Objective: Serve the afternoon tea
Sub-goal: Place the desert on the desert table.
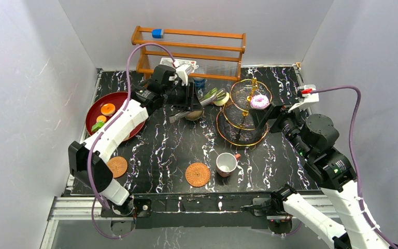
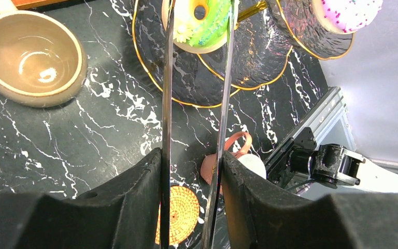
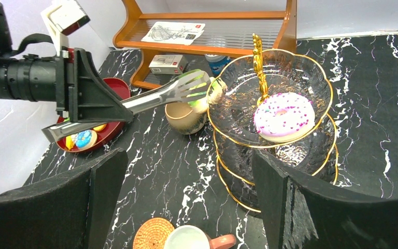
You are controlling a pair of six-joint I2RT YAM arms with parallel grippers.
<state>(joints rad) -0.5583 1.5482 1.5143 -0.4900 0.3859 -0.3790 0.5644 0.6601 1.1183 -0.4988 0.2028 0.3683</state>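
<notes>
**Left claw clamped on tongs, green doughnut at the stand's rim**

Left claw [image 2: 192, 155] of mine is closed on a pair of metal tongs [image 2: 167, 104], one black finger pressing each arm from outside. The tongs reach right and pinch a green doughnut [image 2: 202, 23] between their tips. It hangs at the left rim of the top tier of the tiered glass stand [image 1: 238, 129]; I cannot tell whether it touches the glass. A pink doughnut [image 3: 284, 116] with sprinkles lies on that same top tier, right of the gold centre post.

Below the tongs, just left of the stand, the tan mug [image 2: 31, 57] stands upright and empty on the black marble table [image 1: 171, 150].

Right claw [image 3: 186, 154] of mine hovers on the stand's right side with its fingers wide apart and nothing between them.

Nearer to me, the white cup [image 1: 226, 164] with the red handle stands on the table beside one woven coaster [image 1: 197, 174], not on it. The second coaster [image 1: 117, 166] lies well to the left. Far left, a red plate [image 1: 111, 101] holds several small toy pastries. The wooden rack [image 1: 189, 44] stands along the far edge.
</notes>
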